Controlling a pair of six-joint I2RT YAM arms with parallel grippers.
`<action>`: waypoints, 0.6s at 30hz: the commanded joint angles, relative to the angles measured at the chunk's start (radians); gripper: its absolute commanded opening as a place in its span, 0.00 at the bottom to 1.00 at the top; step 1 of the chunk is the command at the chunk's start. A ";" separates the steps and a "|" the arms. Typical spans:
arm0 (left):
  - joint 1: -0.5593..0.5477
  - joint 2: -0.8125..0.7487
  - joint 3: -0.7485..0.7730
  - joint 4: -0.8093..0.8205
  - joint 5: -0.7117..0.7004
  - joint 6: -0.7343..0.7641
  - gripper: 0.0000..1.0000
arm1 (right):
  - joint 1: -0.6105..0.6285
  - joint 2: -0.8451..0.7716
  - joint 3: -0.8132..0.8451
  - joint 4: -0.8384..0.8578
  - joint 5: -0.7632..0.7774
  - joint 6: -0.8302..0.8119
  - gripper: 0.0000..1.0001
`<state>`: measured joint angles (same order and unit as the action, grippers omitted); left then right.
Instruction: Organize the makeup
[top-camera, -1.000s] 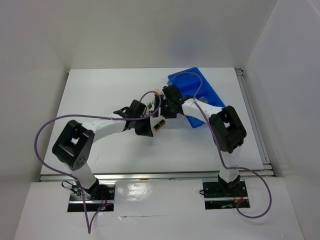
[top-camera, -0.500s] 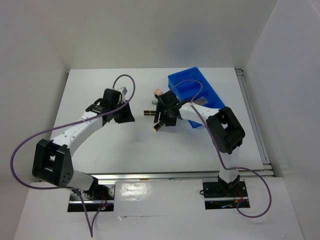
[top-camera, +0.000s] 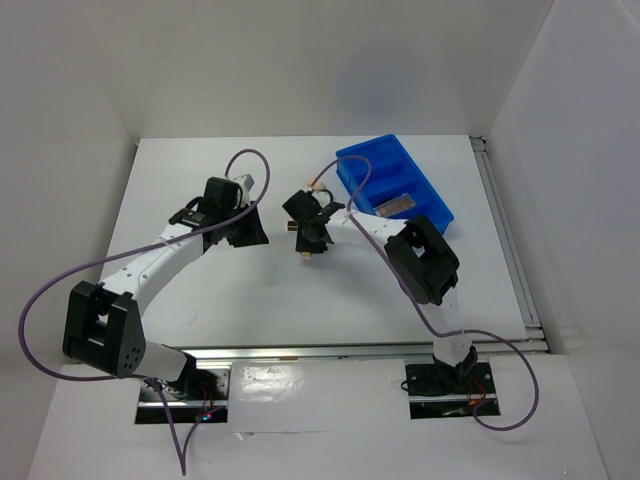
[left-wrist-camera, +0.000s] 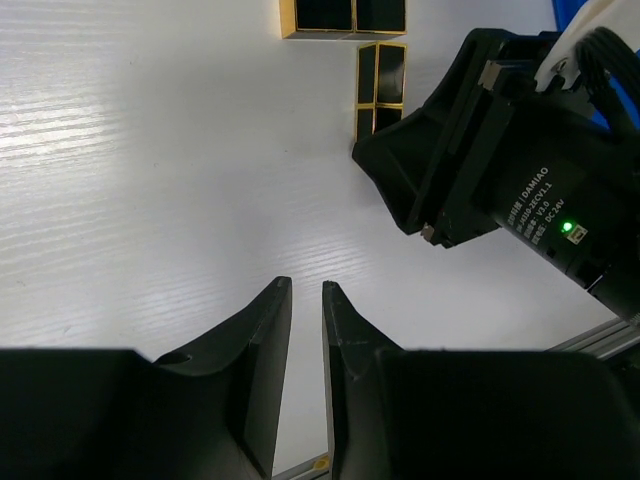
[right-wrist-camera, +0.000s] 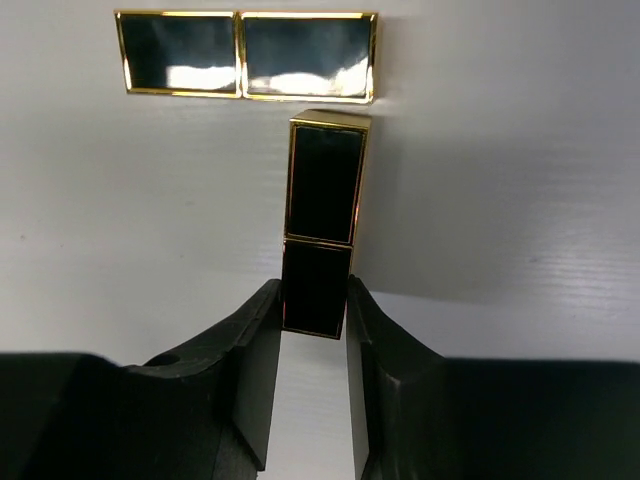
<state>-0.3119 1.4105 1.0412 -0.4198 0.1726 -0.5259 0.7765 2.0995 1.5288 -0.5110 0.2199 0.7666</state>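
Black-and-gold square lipstick tube is lying long-ways straight out from the right tool, which is pinching its near end.

We see bright, even overhead light on the white table, and a soft grey shadow falls just right of the lipstick tube between the right claw fingers. Ahead of that claw, glare streaks the glossy face of a second lipstick. Both its fingers and those of the left claw render nearly black and soft-edged, perhaps out of focus.
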 joint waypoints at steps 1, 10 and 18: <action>0.002 -0.004 0.013 0.007 0.018 0.014 0.33 | -0.005 0.028 0.044 -0.063 0.096 -0.038 0.23; 0.011 0.005 0.022 0.016 0.008 0.014 0.33 | -0.014 -0.163 0.011 -0.007 0.137 -0.133 0.14; 0.011 0.015 0.042 0.016 -0.002 0.023 0.33 | -0.196 -0.277 -0.013 0.066 0.147 -0.060 0.14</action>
<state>-0.3080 1.4200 1.0439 -0.4194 0.1757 -0.5232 0.6548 1.8874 1.5238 -0.5106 0.3130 0.6643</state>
